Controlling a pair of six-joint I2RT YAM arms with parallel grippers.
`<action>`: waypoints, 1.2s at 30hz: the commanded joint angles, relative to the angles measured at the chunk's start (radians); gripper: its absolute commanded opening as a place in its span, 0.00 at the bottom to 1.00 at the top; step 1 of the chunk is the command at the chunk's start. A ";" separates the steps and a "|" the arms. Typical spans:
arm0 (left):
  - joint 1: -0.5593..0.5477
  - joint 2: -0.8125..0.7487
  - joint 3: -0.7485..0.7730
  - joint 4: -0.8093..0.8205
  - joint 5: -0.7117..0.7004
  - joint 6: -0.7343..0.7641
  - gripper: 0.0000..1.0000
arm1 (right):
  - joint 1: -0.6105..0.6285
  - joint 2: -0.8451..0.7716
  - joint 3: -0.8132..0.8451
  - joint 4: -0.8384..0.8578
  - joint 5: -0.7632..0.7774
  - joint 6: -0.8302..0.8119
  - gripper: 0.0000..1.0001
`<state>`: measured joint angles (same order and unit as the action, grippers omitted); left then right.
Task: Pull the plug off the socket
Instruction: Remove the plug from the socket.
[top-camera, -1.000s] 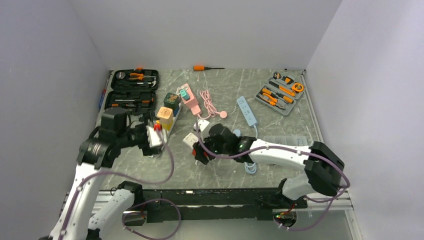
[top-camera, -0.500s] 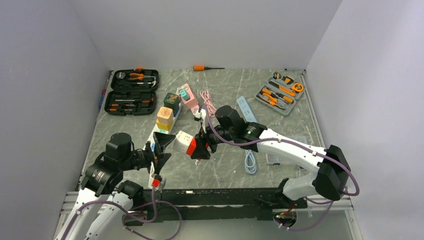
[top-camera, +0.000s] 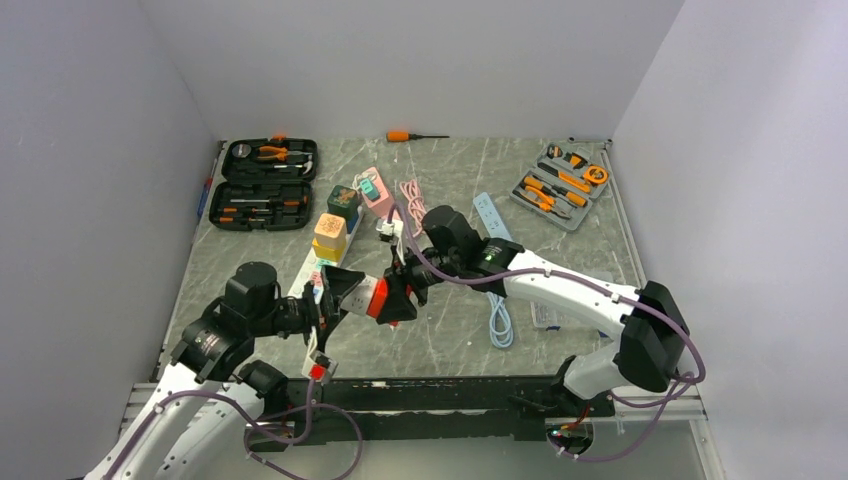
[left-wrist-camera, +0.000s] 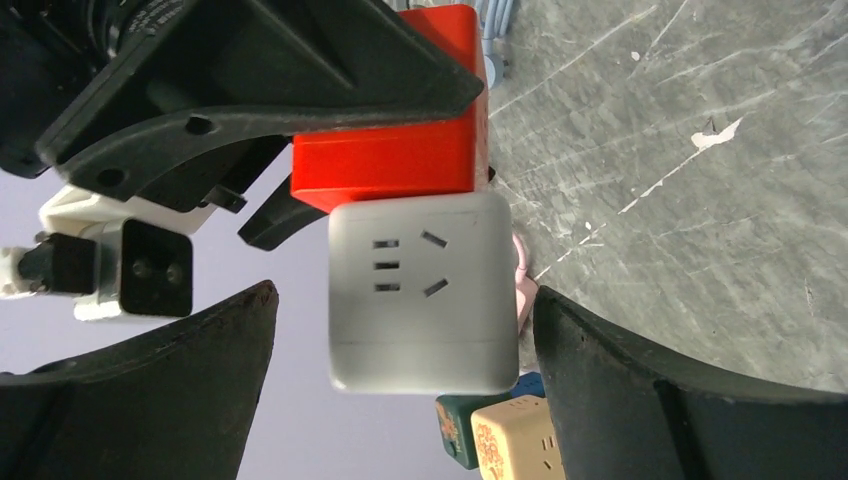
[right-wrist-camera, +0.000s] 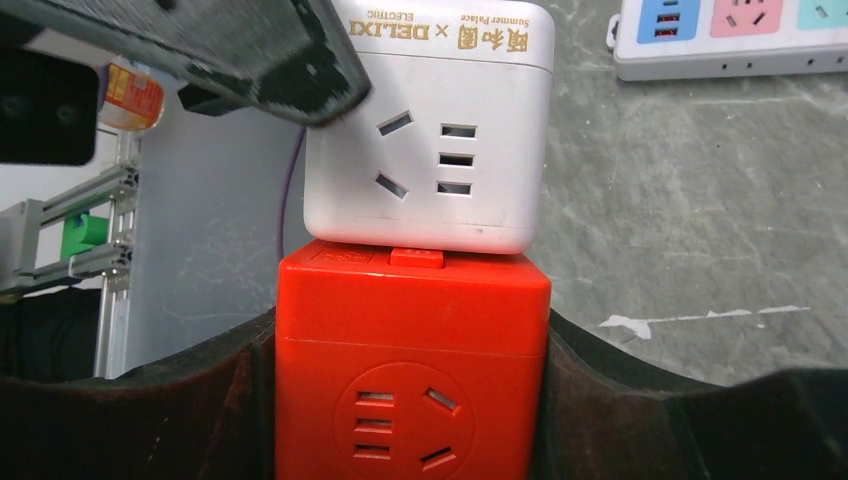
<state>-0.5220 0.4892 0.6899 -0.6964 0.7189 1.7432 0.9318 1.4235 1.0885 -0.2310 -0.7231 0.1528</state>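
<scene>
My right gripper (right-wrist-camera: 410, 405) is shut on a red cube socket (right-wrist-camera: 410, 360), held above the table. A white cube plug block (right-wrist-camera: 430, 150) is joined to the red cube's far face. My left gripper (left-wrist-camera: 405, 300) is open, with its two black fingers on either side of the white block (left-wrist-camera: 420, 305) and a gap on each side. In the left wrist view the red socket (left-wrist-camera: 390, 150) sits behind the white block. From above, both grippers meet over the near middle of the table: left gripper (top-camera: 345, 292), red socket (top-camera: 379, 299), right gripper (top-camera: 395, 297).
A white power strip with a tan cube (top-camera: 330, 232) and a green cube (top-camera: 342, 200) lies just behind the left gripper. A pink strip (top-camera: 378, 198), a blue strip (top-camera: 494, 222), a black tool case (top-camera: 268, 183), a grey tool tray (top-camera: 558, 186) and an orange screwdriver (top-camera: 412, 135) lie further back.
The right gripper lifted the joined red and white cubes off the table. The left arm swung down and in, and its open fingers now straddle the white block.
</scene>
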 joint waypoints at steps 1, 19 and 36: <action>-0.015 0.026 -0.006 0.017 -0.008 0.038 0.99 | -0.001 0.002 0.083 0.106 -0.075 0.018 0.00; -0.096 0.135 0.054 0.038 -0.111 0.036 0.40 | 0.006 0.053 0.102 0.105 -0.064 0.010 0.00; -0.124 0.198 0.011 0.120 -0.272 0.053 0.00 | 0.005 -0.114 -0.159 0.021 0.037 0.029 0.00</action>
<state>-0.6647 0.6788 0.6819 -0.6239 0.5663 1.7878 0.9329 1.3880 0.9794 -0.1452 -0.6861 0.1696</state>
